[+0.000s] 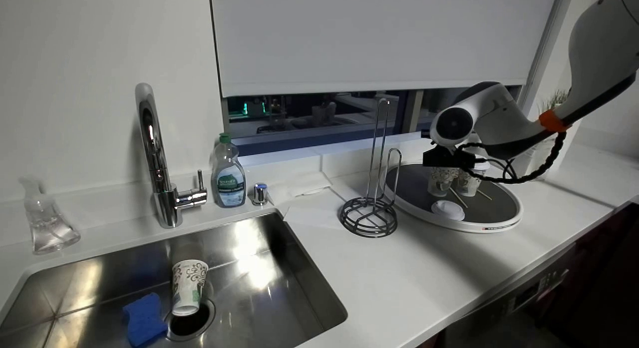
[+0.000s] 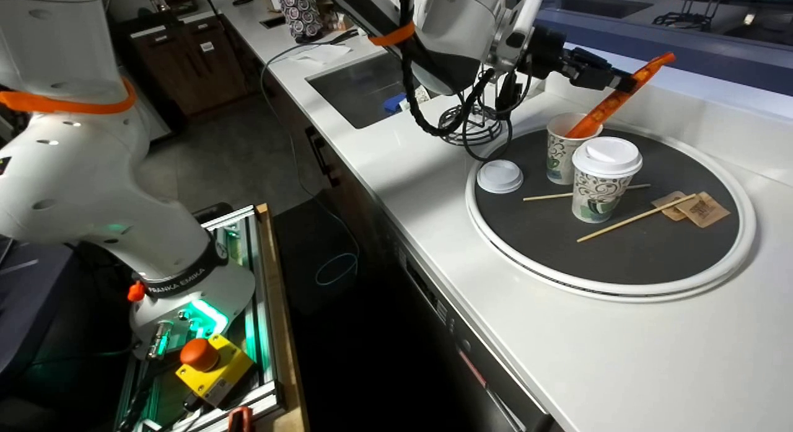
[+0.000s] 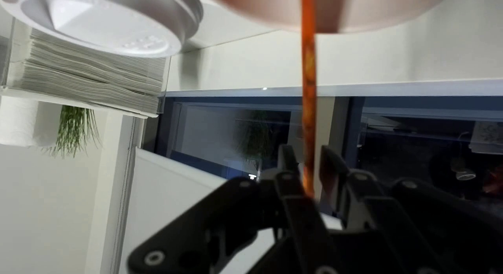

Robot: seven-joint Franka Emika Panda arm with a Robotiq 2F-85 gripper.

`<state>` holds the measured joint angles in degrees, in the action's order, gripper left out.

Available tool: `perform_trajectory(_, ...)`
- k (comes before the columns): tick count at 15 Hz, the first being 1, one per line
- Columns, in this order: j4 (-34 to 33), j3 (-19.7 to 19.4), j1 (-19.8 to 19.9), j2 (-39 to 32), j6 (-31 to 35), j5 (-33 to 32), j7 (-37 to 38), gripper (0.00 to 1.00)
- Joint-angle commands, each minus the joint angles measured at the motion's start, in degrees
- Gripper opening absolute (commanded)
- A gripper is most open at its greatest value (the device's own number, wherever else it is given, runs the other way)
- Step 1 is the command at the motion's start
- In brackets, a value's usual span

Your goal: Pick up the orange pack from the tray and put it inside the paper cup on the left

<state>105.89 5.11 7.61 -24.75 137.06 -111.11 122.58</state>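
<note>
On the worktop (image 2: 619, 345), the round tray (image 2: 650, 261) carries an uncovered paper cup (image 2: 560, 159), standing upright, with a lidded cup (image 2: 596, 199) just beside it. The orange pack (image 2: 610, 106) is located in the uncovered paper cup, in a tilted position: its lower end is inside the mouth, and the remaining length projects above the rim. The end effector (image 3: 309, 157) is positioned at this projecting length. Its fingers (image 3: 288, 158) are set slightly apart, with the pack between them; in the wrist view, narrow gaps are visible at their tips on both sides of the pack, leaving it unclamped. The tray also carries a loose white lid (image 2: 500, 176), two wooden sticks (image 2: 637, 218) and brown packets (image 2: 705, 210) lying flat. The wire stand (image 1: 369, 220) is located between the tray and the sink (image 1: 269, 298). The sink contains a further printed cup (image 1: 188, 285) and, near it, a blue sponge (image 1: 145, 318).
</note>
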Motion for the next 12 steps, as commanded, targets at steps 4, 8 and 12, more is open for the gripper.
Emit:
perform_trajectory(4, 2.3, -1.3, -1.4, 2.8, 1.2, -2.1, 3.9, 0.78)
perform_trajectory(8, 8.2, -2.1, -0.2, 11.6, 2.3, 1.9, 3.7, 1.0)
perform_trajectory(12, 14.7, -6.0, 2.6, 22.7, 15.6, -0.5, 3.5, 1.0)
